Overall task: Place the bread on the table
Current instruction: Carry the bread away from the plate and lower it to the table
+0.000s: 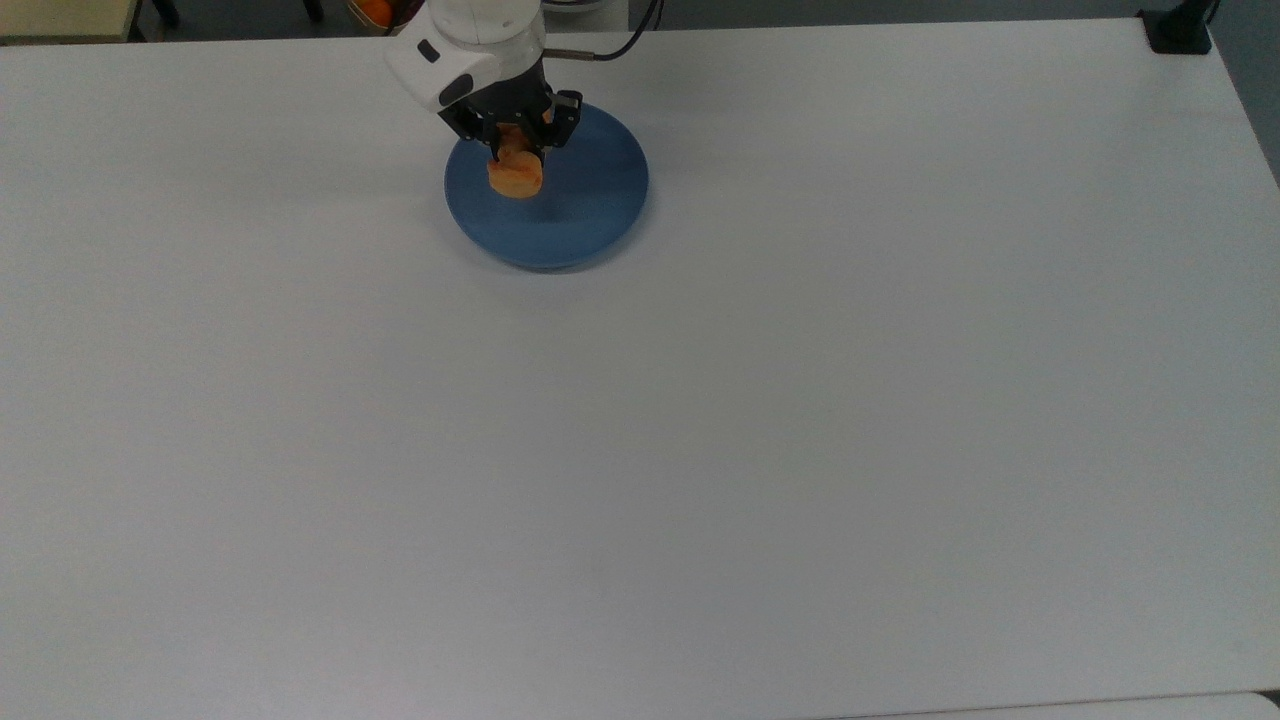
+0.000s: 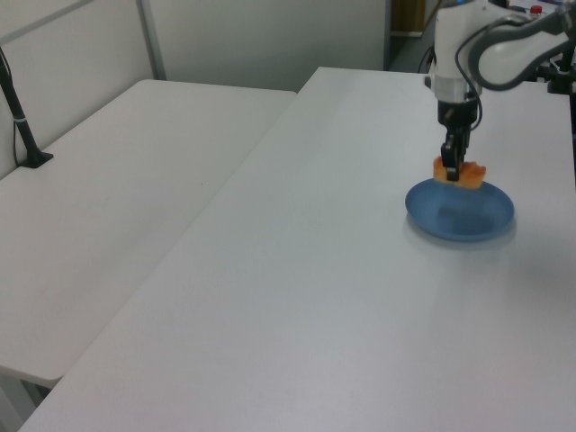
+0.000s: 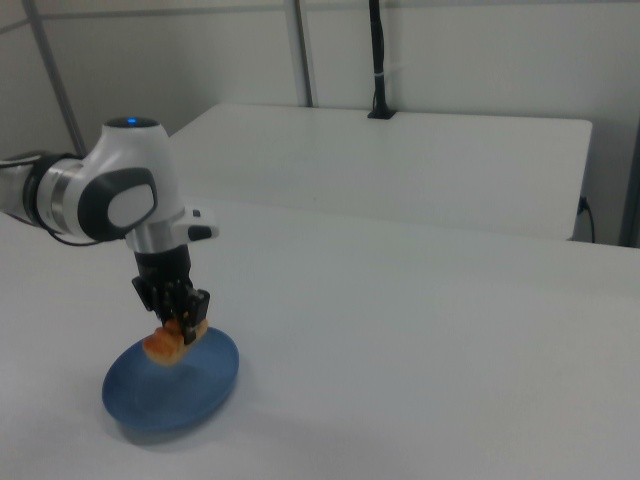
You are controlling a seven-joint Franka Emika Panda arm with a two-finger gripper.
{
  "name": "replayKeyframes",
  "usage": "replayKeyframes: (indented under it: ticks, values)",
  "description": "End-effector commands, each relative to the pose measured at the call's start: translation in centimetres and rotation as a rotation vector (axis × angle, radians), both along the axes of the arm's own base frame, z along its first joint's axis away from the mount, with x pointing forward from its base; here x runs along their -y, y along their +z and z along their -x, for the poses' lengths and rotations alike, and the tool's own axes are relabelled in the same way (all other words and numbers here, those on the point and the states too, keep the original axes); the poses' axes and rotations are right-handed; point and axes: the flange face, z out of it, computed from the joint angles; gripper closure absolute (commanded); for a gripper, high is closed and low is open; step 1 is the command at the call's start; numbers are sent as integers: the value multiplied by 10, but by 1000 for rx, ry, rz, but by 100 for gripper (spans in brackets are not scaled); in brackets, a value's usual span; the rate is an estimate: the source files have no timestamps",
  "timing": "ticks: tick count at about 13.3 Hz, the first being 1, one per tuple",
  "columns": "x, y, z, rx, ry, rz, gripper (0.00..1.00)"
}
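The bread is a small golden-orange loaf hanging in the air just above the round blue plate. My gripper points straight down and is shut on the bread's far end. In the top view the bread hangs over the plate's upper left part. The white table spreads wide around the plate.
A second white table adjoins this one. A black post stands on it. A black clamp sits at the top view's upper right corner. Bottles stand behind the arm in the left view.
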Motion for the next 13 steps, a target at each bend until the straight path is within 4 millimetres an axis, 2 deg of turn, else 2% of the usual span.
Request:
replayKeyframes:
  ticks: [1, 2, 4, 6, 8, 9, 11, 12, 13]
  values:
    - [-40, 46, -13, 4, 71, -16, 60]
    - [-60, 53, -14, 14, 76, -14, 60]
    - [-123, 53, -9, 18, 70, -11, 60]
    - [-214, 38, 11, 2, 82, -10, 60]
    - [-268, 35, 29, 0, 104, -13, 59]
    - [-300, 32, 42, -12, 121, -20, 59]
    - [-341, 17, 63, -42, 133, -21, 59]
    - [-360, 4, 68, -65, 140, -21, 58]
    - [-377, -1, 70, -72, 143, -28, 58]
